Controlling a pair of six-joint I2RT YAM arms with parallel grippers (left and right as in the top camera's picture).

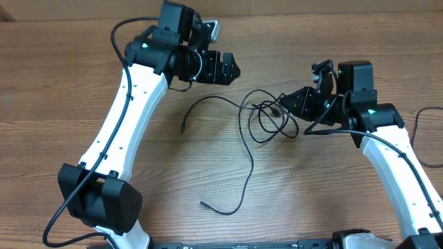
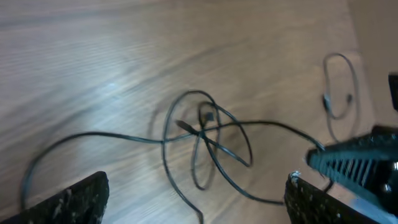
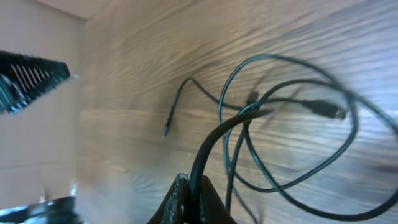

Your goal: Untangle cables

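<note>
Right at the right gripper [image 3: 191,190], we see its jaws pinching one strand of the thin black cables [image 2: 202,132]. Their tangle lies on the brown wood-grain table [image 1: 332,200] just beyond its tips, and farther off the left gripper [image 1: 232,67] hovers, jaws spread wide.

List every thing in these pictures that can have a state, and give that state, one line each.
left gripper, open, holding nothing
right gripper, shut on one strand of the cables
cables, looped together in a tangle, two free ends trailing out flat on the wooden table
</note>
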